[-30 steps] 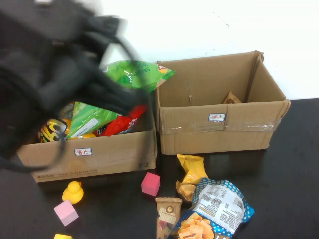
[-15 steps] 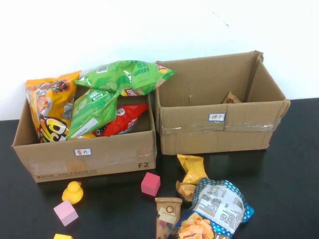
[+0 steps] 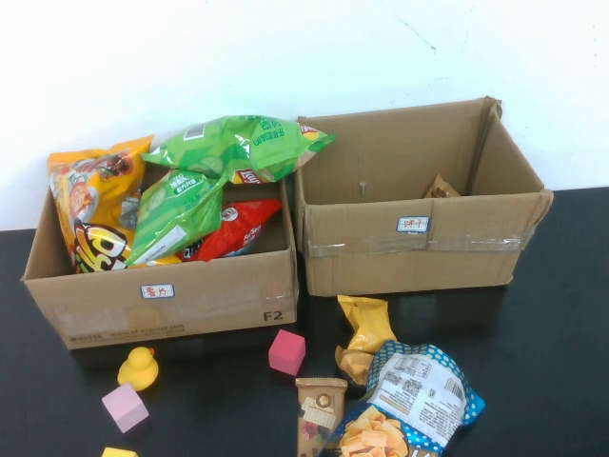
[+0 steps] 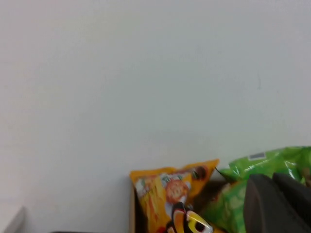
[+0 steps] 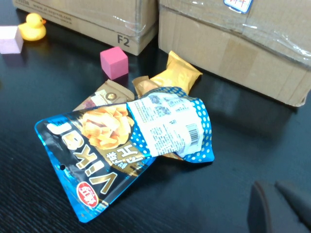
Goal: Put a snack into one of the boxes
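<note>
Black table [image 3: 552,314], 2 boxes, both hands out of the high view.
Left hand [image 4: 279,204], right hand [image 5: 279,208]: both shut on nothing; the blue bag [image 5: 131,145] could slip, being glossy.

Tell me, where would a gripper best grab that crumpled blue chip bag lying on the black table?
Probably from above, on the blue foil chip bag's raised folded middle, since its edges lie flat on the table. Right gripper hovers nearby; left gripper is near the left box.
</note>
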Robot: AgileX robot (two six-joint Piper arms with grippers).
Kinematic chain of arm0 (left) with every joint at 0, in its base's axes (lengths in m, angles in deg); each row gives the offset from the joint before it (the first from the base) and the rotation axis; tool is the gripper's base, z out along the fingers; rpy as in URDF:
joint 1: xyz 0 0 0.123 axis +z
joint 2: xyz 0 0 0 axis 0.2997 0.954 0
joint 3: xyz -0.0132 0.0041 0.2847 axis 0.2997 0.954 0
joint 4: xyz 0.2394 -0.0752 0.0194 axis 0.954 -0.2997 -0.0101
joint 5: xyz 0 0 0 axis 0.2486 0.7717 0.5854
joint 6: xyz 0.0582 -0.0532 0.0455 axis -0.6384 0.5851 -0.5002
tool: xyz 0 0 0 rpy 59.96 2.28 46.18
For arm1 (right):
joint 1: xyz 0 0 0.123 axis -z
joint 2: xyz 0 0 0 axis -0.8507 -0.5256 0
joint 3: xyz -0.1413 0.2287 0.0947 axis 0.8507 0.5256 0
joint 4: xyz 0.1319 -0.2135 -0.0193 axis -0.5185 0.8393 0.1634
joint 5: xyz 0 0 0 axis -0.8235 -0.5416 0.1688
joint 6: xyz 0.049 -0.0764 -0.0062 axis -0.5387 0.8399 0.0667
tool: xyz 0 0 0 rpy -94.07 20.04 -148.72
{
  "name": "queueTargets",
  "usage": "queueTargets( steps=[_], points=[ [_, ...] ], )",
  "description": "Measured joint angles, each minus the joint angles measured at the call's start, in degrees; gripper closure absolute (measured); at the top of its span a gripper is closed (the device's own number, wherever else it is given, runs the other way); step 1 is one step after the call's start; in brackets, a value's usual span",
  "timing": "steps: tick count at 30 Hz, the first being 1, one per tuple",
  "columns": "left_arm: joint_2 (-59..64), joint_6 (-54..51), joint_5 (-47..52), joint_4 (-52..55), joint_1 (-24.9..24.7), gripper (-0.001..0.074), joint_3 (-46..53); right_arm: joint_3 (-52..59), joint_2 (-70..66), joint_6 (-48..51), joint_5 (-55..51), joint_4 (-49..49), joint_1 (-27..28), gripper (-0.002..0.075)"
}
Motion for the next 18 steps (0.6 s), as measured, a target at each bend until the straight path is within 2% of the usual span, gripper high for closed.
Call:
queueTargets(
  steps=[2, 8, 10, 13, 18],
  points=[
    [-0.1, 11.1, 1.1, 9.1, 0.4, 0.0736, 1.0, 0.0, 0.0, 0.0, 0.0, 0.0, 0.0, 0.0727],
    [-1.7, 71.7, 13.4, 67.0, 5.6, 0.0736, 1.6, 0.0, 0.0, 0.0, 0.0, 0.0, 0.0, 0.0727],
    [-2.7, 85.5, 17.1, 81.2, 6.3, 0.0736, 2.8, 0.0, 0.0, 0.0, 0.0, 0.0, 0.0, 0.0727],
    [-4.6, 95.6, 18.3, 90.3, 6.6, 0.0736, 6.6, 0.0, 0.0, 0.0, 0.0, 0.0, 0.0, 0.0727],
    [-4.9, 98.5, 19.2, 94.5, 6.4, 0.0736, 10.5, 0.0, 0.0, 0.0, -0.1, -0.1, 0.0, 0.0727]
  ],
)
